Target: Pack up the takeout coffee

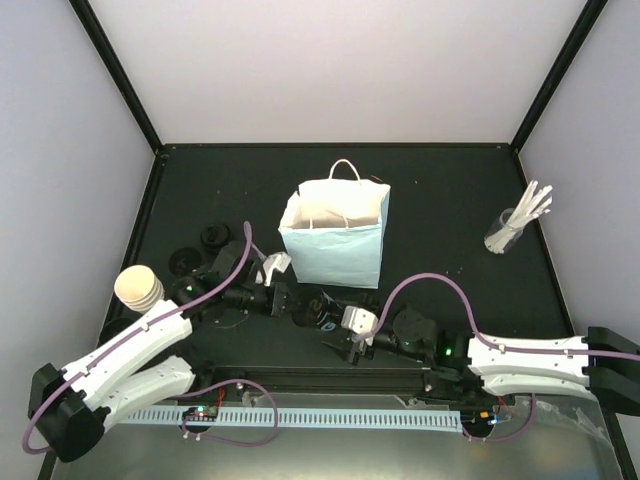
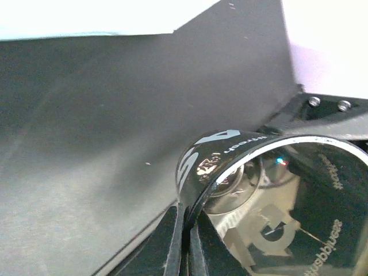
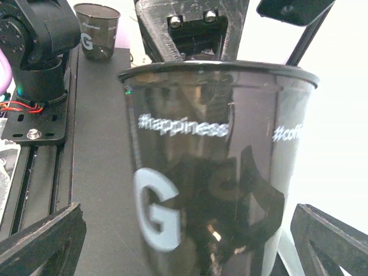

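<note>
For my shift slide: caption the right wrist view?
Open right gripper flanks a black printed cup; a second cup stands behind.

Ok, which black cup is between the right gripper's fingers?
The near cup printed #happiness, flanked by the right gripper's open fingers; the other cup stands far back, untouched.

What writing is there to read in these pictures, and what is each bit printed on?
"#happiness": white print on the dark glossy cup nearest the right wrist camera.
"#coff": same cup, cut off at its right edge.
"G": large white letter low on that cup, and on a second dark cup behind it.
Left wrist view: the print on the cup there is skewed, but "#happiness" can be made out.
</note>
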